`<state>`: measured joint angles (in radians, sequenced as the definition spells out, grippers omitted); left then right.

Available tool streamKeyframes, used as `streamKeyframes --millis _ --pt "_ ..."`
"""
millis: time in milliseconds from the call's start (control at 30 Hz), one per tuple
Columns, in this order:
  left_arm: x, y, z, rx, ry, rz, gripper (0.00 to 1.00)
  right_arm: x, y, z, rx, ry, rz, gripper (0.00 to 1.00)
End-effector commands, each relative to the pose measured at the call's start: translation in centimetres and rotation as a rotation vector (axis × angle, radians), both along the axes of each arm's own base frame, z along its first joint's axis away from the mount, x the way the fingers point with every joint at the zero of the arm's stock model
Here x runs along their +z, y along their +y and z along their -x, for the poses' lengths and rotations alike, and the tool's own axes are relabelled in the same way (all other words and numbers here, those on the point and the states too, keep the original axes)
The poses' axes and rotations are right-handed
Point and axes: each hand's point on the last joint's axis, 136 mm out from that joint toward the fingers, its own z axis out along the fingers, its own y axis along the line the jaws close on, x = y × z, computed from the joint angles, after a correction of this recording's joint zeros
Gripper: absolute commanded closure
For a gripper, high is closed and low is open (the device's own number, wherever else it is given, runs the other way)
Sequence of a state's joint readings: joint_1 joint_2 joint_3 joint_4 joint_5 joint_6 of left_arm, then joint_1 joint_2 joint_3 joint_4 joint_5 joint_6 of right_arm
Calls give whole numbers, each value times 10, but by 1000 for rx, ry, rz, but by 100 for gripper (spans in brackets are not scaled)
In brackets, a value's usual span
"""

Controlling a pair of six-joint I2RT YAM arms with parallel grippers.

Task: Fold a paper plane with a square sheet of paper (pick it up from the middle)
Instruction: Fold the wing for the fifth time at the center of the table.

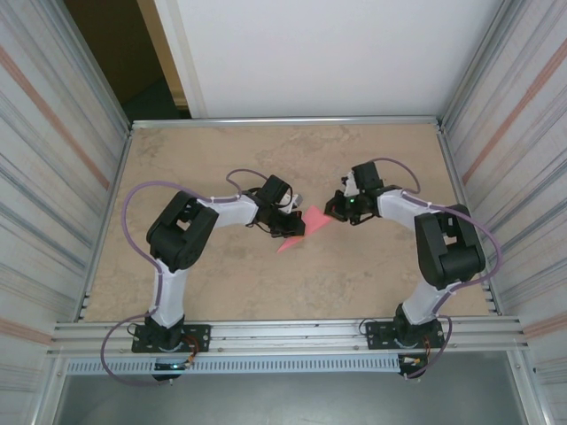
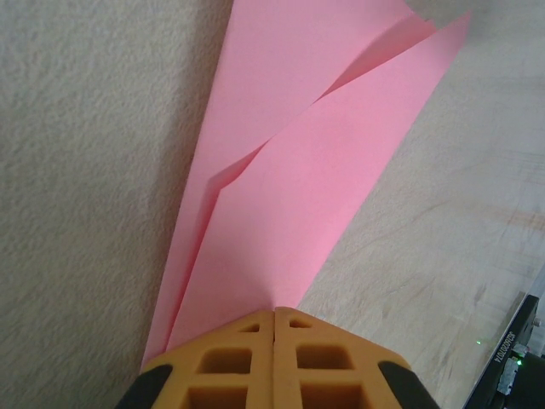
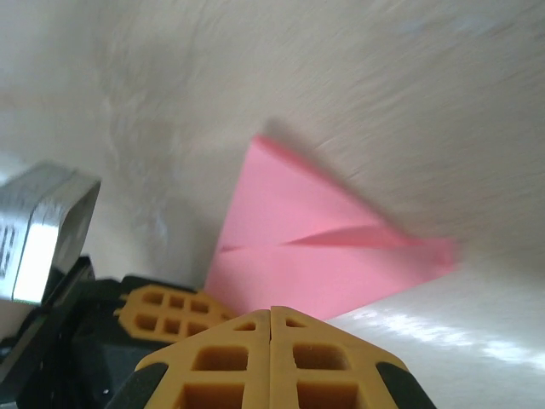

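The pink sheet of paper [image 1: 314, 220] lies folded into a long pointed wedge with overlapping flaps at the middle of the table. My left gripper [image 1: 292, 227] is shut, and its tips pinch the paper's near end. In the left wrist view the paper [image 2: 315, 170] spreads face-on ahead of the left gripper [image 2: 274, 311] and is pinched in its seam. My right gripper [image 1: 335, 209] is shut at the paper's other side. In the right wrist view the paper [image 3: 298, 230] lies just beyond the right gripper [image 3: 272, 311], with the left gripper's fingers [image 3: 162, 308] at its lower left.
The tan table [image 1: 221, 159] is ringed by a metal rail [image 1: 283, 120] and ribbed side walls. The right wrist view is blurred. Both forearms meet near the table's centre, the left arm's elbow [image 1: 182, 232] on the left and the right arm's elbow [image 1: 447, 248] on the right.
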<state>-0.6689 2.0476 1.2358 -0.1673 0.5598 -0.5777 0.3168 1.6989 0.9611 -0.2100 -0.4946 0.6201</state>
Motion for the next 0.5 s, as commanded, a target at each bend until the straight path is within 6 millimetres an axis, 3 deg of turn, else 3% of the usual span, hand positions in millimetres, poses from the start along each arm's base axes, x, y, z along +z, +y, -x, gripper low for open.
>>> streamKeyframes --millis 0,233,467 --pt "-36 27 21 23 116 -145 99 -7 10 12 9 41 24 95" --pt "-30 23 20 17 112 -128 99 -27 31 14 47 97 -6 95" --pt "-19 16 17 -14 80 -100 98 -60 17 20 18 169 30 97"
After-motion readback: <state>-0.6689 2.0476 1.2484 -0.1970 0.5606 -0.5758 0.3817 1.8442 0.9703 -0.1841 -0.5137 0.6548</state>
